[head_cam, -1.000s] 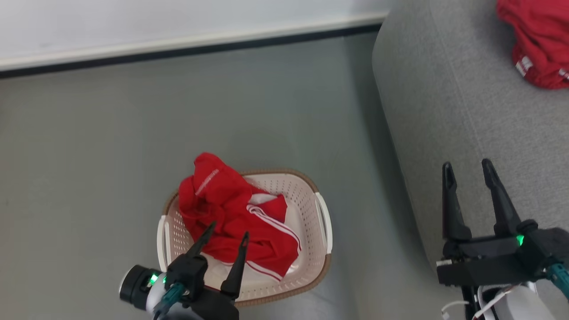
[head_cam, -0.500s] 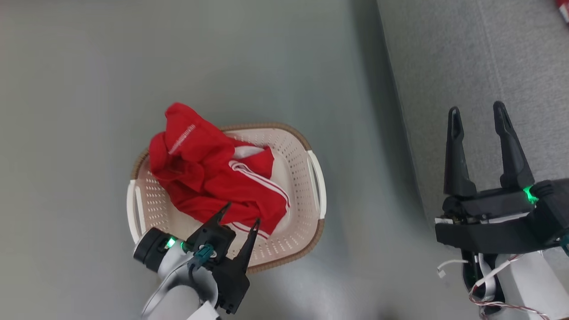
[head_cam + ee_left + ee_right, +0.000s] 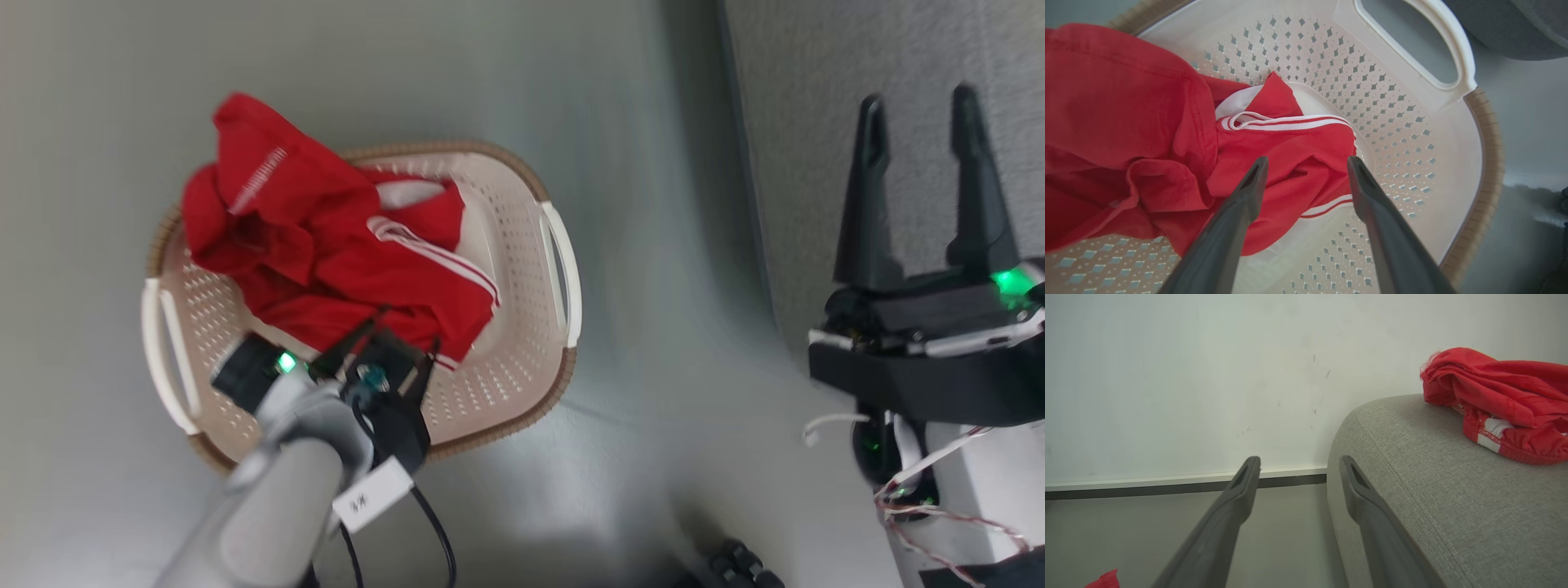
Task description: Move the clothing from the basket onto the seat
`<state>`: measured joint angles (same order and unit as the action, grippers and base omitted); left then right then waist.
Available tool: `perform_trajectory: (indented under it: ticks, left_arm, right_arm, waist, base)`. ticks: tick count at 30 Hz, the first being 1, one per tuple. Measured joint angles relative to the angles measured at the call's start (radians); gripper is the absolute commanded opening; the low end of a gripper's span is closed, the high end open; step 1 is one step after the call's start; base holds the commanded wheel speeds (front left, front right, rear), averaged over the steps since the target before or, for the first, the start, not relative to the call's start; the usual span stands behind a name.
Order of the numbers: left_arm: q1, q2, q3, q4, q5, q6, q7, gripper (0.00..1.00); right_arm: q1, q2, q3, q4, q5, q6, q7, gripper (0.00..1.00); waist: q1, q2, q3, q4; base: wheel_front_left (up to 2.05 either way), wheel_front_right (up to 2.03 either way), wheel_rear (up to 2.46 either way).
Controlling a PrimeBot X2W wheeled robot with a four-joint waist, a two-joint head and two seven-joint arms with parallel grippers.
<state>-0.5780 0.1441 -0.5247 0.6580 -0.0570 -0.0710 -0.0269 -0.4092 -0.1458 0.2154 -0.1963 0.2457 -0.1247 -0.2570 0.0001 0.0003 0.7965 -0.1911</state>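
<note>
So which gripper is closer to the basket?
Left. The left gripper hangs open over the clothing inside the basket; the right gripper is well apart, by the seat.

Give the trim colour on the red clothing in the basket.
White stripes on the red clothing; the left wrist view shows them best.

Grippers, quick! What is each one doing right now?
Left gripper: open, poised at the clothing in the basket, nothing held.
Right gripper: open, empty, by the seat.
</note>
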Motion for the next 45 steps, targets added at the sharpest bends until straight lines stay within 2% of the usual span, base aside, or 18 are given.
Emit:
perform_trajectory:
  ticks: [6,17,38,39,40,42,43,45]
  left_arm:
    - [-0.090,0.022,-0.001,0.040,0.017,-0.009,0.014,1.00]
    - [-0.175,0.006,-0.009,0.135,0.025,-0.009,0.006,1.00]
    - [-0.292,-0.044,-0.039,0.299,0.067,0.003,-0.034,1.00]
    - [-0.297,-0.048,-0.040,0.306,0.068,0.009,-0.034,0.87]
    - [-0.301,-0.049,-0.043,0.311,0.070,0.011,-0.034,0.50]
    - [-0.310,-0.053,-0.047,0.335,0.077,0.011,-0.034,0.07]
    - [-0.315,-0.053,-0.046,0.339,0.077,0.013,-0.037,0.00]
    - [-0.323,-0.054,-0.043,0.341,0.076,0.018,-0.047,0.00]
  right_arm:
    - [-0.055,0.013,-0.020,-0.033,-0.002,0.000,0.000,1.00]
    - [-0.091,0.019,-0.047,-0.038,-0.016,0.000,0.000,1.00]
    - [-0.067,0.028,-0.057,-0.061,-0.062,0.002,0.000,1.00]
    - [-0.065,0.028,-0.057,-0.061,-0.062,0.002,0.000,1.00]
    - [-0.065,0.028,-0.058,-0.061,-0.062,0.002,0.000,1.00]
    - [-0.065,0.029,-0.059,-0.064,-0.067,0.002,0.000,1.00]
    - [-0.065,0.030,-0.059,-0.064,-0.068,0.002,0.000,1.00]
    - [-0.065,0.031,-0.059,-0.064,-0.068,0.002,0.000,1.00]
  waist:
    - [0.0000,0.0000,0.090,-0.019]
    - [0.0000,-0.0001,0.220,-0.036]
    - [-0.0001,-0.0002,0.254,-0.026]
    - [-0.0002,-0.0003,0.254,-0.026]
    - [-0.0002,-0.0002,0.254,-0.025]
    - [-0.0001,-0.0003,0.255,-0.023]
    - [-0.0002,-0.0002,0.255,-0.022]
    - [-0.0002,-0.0003,0.254,-0.020]
  base:
    - [0.00,0.00,0.00]
    - [0.00,0.00,0.00]
    - [0.00,0.00,0.00]
    - [0.00,0.00,0.00]
    - [0.00,0.00,0.00]
    - [0.00,0.00,0.00]
    - [0.00,0.00,0.00]
    - [0.00,0.00,0.00]
